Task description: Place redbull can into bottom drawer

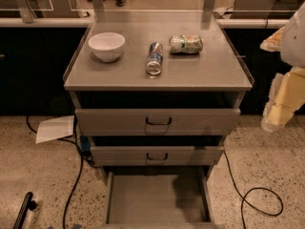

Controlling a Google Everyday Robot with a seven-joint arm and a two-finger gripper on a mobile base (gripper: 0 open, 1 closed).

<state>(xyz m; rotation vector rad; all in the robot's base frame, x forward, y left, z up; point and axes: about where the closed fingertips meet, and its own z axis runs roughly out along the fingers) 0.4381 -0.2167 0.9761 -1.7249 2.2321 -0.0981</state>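
**A:** Where is the redbull can (154, 57)?

**B:** It lies on its side on the cabinet top (214, 75), near the middle, with one silver end facing the front edge. Nothing touches it. A green and white can (186, 44) lies just beside it to the right and a little further back, also on its side. A white bowl (106, 46) stands well apart on the left.

**A:** So how far along is the task?

**B:** At the start, by the look of it. The bottom drawer (143, 199) is pulled out, so the way in is open, but the can is not yet picked up. Reaching, grasping, carrying down and letting go all appear left to do.

**A:** And the gripper?

**B:** The gripper (274, 118) hangs off the right side of the cabinet, higher than the cabinet top, well apart from the can and holding nothing. It is open.

**A:** What is in the containers?

**B:** The bottom drawer shows only its flat grey floor, part of it in shadow. The bowl looks empty. The two upper drawers (158, 121) show only their fronts, so their contents are hidden.
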